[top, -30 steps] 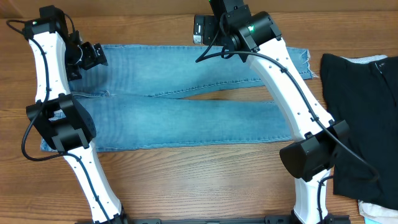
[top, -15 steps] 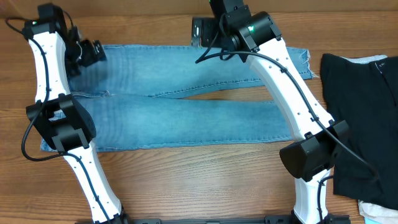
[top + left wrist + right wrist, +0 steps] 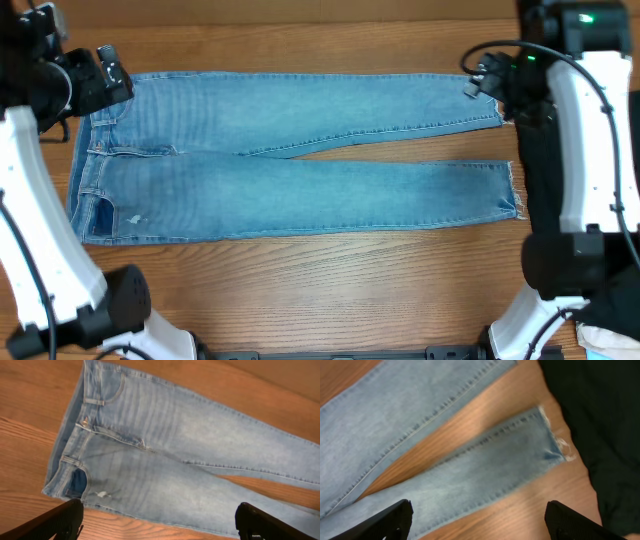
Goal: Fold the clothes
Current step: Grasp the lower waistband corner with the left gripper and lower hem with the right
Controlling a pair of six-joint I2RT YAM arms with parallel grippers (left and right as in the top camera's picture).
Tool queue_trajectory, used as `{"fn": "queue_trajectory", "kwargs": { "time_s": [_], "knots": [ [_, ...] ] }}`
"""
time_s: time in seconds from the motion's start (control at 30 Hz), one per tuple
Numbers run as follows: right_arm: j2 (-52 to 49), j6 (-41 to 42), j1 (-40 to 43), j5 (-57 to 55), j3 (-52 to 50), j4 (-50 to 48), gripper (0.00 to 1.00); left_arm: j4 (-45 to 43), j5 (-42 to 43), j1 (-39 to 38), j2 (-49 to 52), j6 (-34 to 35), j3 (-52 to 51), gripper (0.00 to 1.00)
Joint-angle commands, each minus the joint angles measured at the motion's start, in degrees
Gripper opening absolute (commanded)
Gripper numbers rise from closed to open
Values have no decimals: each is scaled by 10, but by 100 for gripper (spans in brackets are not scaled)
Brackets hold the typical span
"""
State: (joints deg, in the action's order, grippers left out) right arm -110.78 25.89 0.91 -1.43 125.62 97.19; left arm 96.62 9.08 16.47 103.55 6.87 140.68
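Two arms have swung outward from the middle of the jeans to opposite ends. A second ago the left hand hung over the seat area, and the right hand sat at the far edge about halfway along the upper leg. Now the left hand stands beside the far corner of the waistband, and the right hand is next to the frayed hem of the upper leg.

Both hands are spread wide. Each wrist view shows the two fingers well apart with only cloth and bench between them, so nothing is pinched.

The jeans lie flat and full length on the bench, waistband to the left and hems to the right. The legs are slightly parted, with a wedge of wood showing between them. The lower hem, covered by the right arm a second ago, is now exposed. A black garment lies just beyond the hems.

Judgement: no fold is made yet. The hands are still high above the jeans and appear on their way to grip the near leg at both ends for a lengthwise fold.
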Motion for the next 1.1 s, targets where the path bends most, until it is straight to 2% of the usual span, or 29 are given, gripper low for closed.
{"fn": "queue_trajectory", "kwargs": {
  "time_s": [0.0,0.1,0.23,0.3,0.43,0.57,0.67,0.73,0.8,0.83,0.93,0.97,1.0,1.07],
  "knots": [
    [24,6,55,19,-85,-1,88,2,-7,-7,-43,-6,-72,100],
    [60,-7,103,10,-192,-16,87,-16,-33,-7,-117,28,-223,100],
    [116,0,148,12,-350,-92,86,-133,-63,-6,-206,62,-464,100],
    [127,25,160,12,-426,-143,81,-203,-70,-6,-221,76,-567,100],
    [127,49,162,17,-546,-253,79,-296,-69,-6,-203,86,-684,100],
    [127,81,164,16,-626,-364,78,-327,-65,-1,-172,86,-713,100],
    [127,87,164,26,-665,-443,71,-330,-61,-1,-151,86,-713,100],
    [127,87,164,26,-679,-477,61,-337,-61,0,-142,90,-713,100],
    [127,87,164,26,-692,-506,43,-340,-71,0,-134,101,-713,100],
    [127,87,164,26,-700,-523,39,-341,-78,1,-131,113,-714,100],
    [127,100,164,26,-710,-547,38,-348,-82,1,-129,144,-714,100],
    [126,100,164,26,-711,-547,42,-347,-80,4,-129,159,-714,100],
    [126,100,164,26,-711,-546,51,-348,-81,9,-129,163,-714,100],
    [126,100,164,26,-711,-542,61,-348,-82,23,-129,171,-714,100]
  ]
}}
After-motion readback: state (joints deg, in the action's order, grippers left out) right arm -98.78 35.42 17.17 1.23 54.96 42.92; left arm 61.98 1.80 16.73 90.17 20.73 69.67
